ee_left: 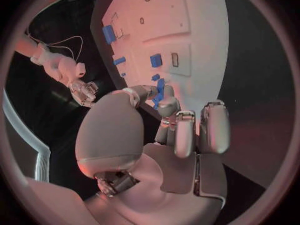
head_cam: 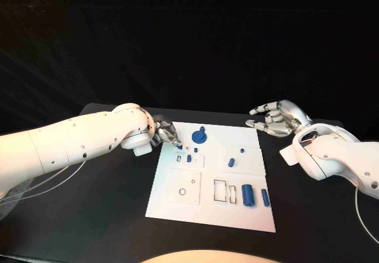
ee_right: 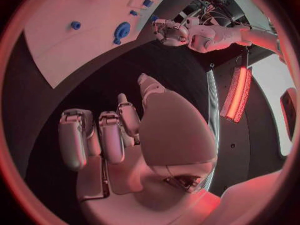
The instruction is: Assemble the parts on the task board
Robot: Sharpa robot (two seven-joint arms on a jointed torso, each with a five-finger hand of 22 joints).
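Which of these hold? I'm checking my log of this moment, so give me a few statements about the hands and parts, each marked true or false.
1. The right hand holds a blue part. False: it is open and empty, over the black table beside the task board.
2. Two long blue parts lie side by side near the board's near right corner. True.
3. The round blue part sits by the board's far edge. True.
4. The left hand is far from the board. False: its fingertips are at a small blue part on it.
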